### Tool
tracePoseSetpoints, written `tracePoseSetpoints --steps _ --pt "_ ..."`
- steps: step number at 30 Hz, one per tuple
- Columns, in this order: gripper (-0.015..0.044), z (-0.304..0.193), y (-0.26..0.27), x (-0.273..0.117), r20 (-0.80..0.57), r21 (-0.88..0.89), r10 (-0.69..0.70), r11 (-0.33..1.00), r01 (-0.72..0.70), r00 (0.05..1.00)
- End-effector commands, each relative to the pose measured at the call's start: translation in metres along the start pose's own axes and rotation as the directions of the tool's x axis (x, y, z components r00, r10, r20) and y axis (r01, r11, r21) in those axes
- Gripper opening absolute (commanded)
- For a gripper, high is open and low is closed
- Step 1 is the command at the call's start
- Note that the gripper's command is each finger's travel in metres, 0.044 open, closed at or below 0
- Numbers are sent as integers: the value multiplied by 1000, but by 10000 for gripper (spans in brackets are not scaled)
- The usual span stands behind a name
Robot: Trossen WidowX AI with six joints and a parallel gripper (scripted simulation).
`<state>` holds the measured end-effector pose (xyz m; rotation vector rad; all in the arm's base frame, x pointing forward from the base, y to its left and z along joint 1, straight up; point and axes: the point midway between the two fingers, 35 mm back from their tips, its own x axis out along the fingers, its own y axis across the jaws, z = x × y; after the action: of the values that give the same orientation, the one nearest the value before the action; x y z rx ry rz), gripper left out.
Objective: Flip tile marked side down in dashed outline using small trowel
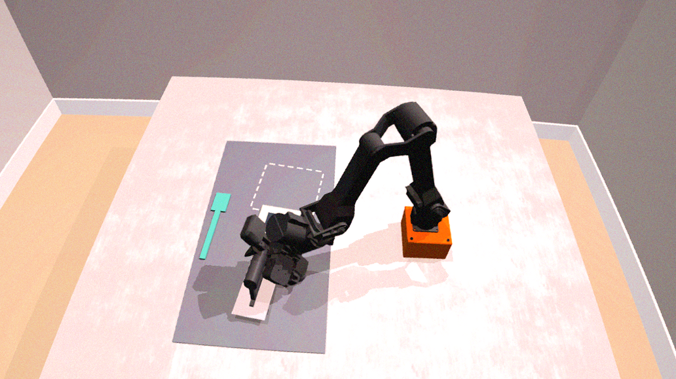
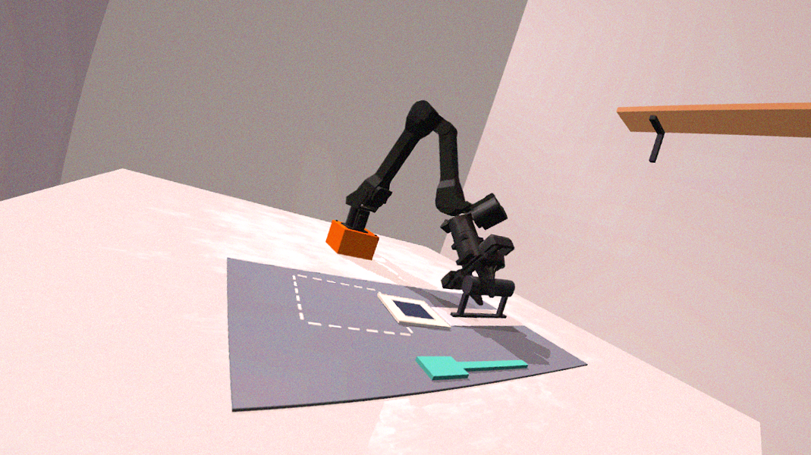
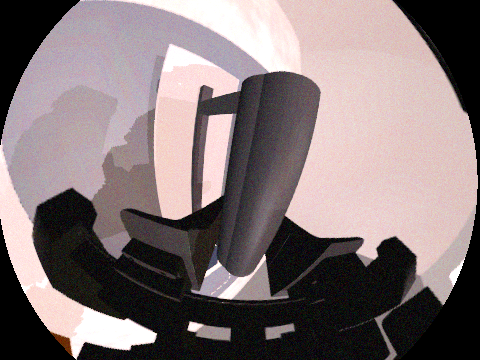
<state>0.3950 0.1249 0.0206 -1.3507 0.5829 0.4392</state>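
Note:
My gripper (image 1: pixel 263 260) (image 2: pixel 489 287) (image 3: pixel 244 201) is shut on the dark round handle of the trowel. The trowel's pale flat blade (image 1: pixel 248 309) (image 2: pixel 514 322) (image 3: pixel 173 135) is low over the mat (image 1: pixel 303 326) (image 2: pixel 263 367), with a narrow shadow beside it. The tile (image 1: pixel 278 207) (image 2: pixel 413 309) is a pale square with its dark marked side up. In the exterior view it lies across the right side of the dashed outline (image 2: pixel 311 323), mostly outside it. The blade's near edge appears close to the tile; whether they touch is unclear. The arm hides much of the tile in the top view.
A teal spatula (image 1: pixel 211 230) (image 2: pixel 444 367) lies on the mat near its edge, away from the trowel. The orange arm base (image 1: pixel 425 244) (image 2: pixel 352 242) stands on the table beyond the mat. A wooden shelf (image 2: pixel 763 119) is on the wall.

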Motion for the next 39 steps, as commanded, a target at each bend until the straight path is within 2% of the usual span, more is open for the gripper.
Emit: tracePoseSetpoints --steps 1,28,39 --pt "0 -9 -3 1 -4 9 -4 1000 4 1000" --pt "0 -49 -5 -2 -6 5 -5 1000 5 1000" --pt "0 -45 -21 -16 -72 -74 -8 997 3 997"
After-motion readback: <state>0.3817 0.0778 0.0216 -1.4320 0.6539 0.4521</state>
